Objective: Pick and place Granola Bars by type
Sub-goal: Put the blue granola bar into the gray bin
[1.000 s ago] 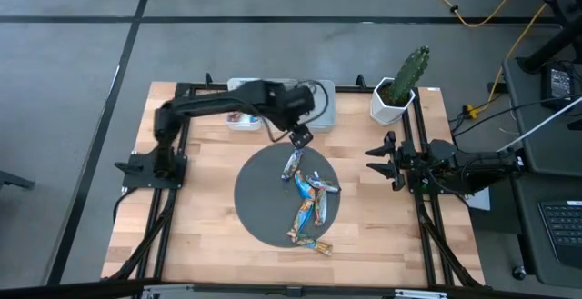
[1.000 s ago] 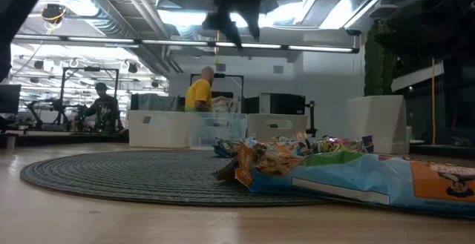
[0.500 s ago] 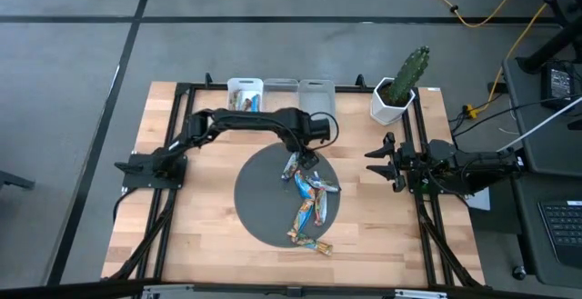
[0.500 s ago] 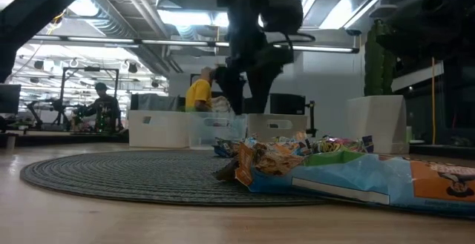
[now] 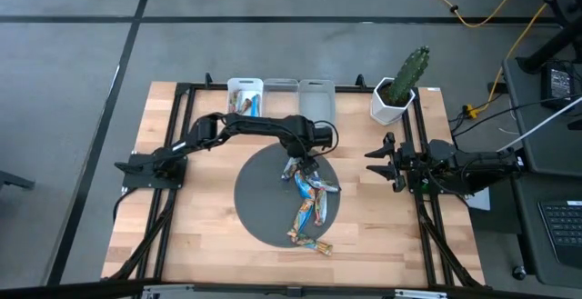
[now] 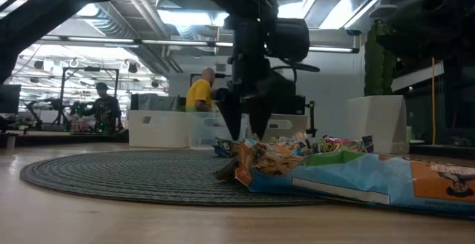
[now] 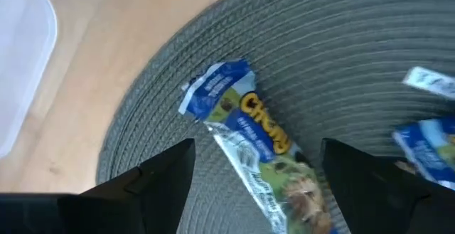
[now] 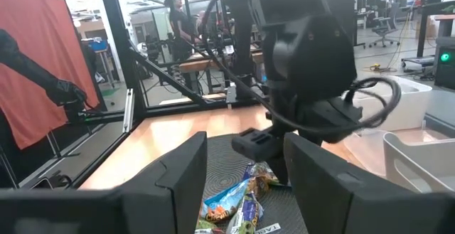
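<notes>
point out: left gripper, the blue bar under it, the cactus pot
left gripper (image 7: 257, 164): left wrist view, gap midway between its open fingertips.
blue bar (image 7: 245, 138): left wrist view, middle of its wrapper.
cactus pot (image 5: 389, 105): high view, white pot's wall.

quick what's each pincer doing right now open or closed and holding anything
Left pincer: open, empty, straddling a blue granola bar on the round mat.
Right pincer: open, empty, parked at the table's right edge.
</notes>
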You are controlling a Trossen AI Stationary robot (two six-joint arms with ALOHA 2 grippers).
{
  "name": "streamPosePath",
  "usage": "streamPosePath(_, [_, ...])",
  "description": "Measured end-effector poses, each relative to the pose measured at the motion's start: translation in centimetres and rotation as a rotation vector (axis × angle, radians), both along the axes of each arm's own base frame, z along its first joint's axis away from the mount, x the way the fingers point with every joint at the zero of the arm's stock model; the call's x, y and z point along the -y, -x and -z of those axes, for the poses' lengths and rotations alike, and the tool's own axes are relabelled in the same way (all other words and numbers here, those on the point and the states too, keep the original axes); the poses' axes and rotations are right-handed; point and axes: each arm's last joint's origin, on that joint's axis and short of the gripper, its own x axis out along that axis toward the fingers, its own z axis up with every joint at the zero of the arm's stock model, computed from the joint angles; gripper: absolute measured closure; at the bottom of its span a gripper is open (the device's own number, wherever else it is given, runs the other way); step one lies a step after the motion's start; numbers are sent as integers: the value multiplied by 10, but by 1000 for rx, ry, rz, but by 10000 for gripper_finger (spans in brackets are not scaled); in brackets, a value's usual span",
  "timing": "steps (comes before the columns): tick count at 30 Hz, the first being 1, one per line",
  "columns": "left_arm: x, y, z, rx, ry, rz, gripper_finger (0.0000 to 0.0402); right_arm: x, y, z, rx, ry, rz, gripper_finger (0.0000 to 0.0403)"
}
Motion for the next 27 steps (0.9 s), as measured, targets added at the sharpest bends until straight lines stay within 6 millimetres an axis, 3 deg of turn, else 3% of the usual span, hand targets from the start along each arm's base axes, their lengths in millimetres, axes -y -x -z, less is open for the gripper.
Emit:
streamPosePath(4, [-2,-1,6,-8,1,-2,118,0,0,0,1,0,0,214])
streamPosePath(8, [-4,-4,15,-6,23,-7,154,0,0,0,3,-1,0,214])
streamPosePath(18, [-5,-4,12,10,91,-16,317,0,0,-1,6,-5,-1,214])
streamPosePath(22, [3,-2,-20,35,99,-2,382,0,0,-1,6,-5,-1,214])
streamPosePath(24, [10,-1,-47,98,92,16,389,0,0,-1,11,-4,-1,214])
streamPosePath(27, [20,5,-104,252,60,31,380,0,0,-3,31,-5,-1,214])
